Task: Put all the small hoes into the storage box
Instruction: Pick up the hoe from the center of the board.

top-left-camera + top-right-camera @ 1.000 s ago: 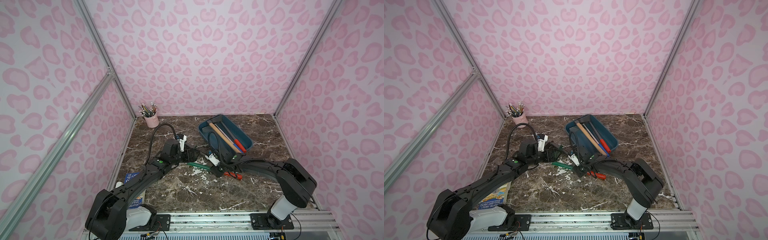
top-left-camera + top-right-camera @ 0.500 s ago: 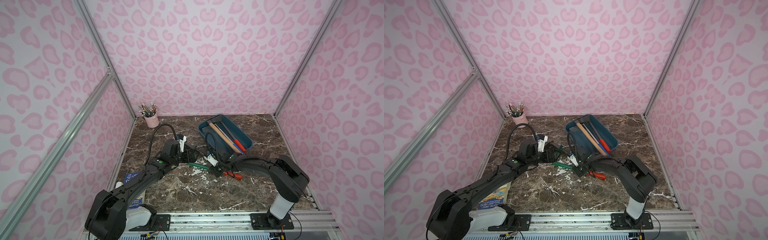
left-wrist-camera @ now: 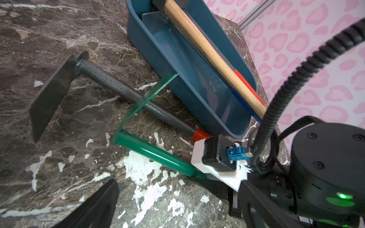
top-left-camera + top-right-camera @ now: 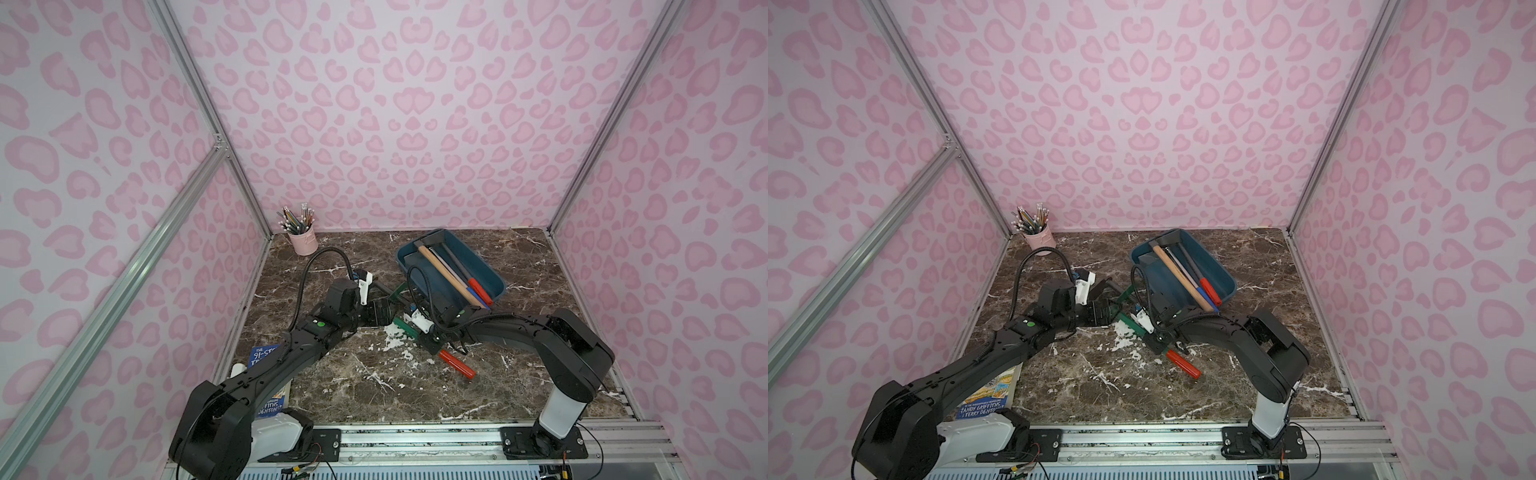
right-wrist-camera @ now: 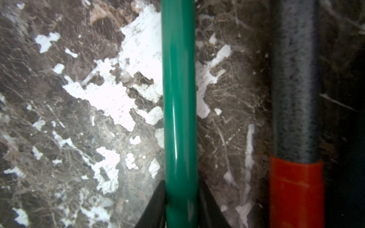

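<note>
Well, my right gripper (image 5: 180, 189) is clamped on the green-shafted tool (image 5: 179, 98), a finger pressed to each side of its glossy shaft, and not on the small hoe (image 3: 138, 98). The hoe lies flat on the marble table (image 3: 79, 29), outside the storage box (image 3: 187, 59), just beside one of its long walls and close alongside the green shaft. Its shaft is dark grey and pebbled. A flat, dark rectangular blade sits crosswise at one end, and a red handle begins at the other, where my right arm hides the rest. The green tool's thin head crosses over the grey shaft. A wooden-handled hammer (image 3: 207, 49) lies inside the box. My left gripper (image 4: 384, 311) hovers near the hoe with its jaws spread wide, holding nothing
</note>
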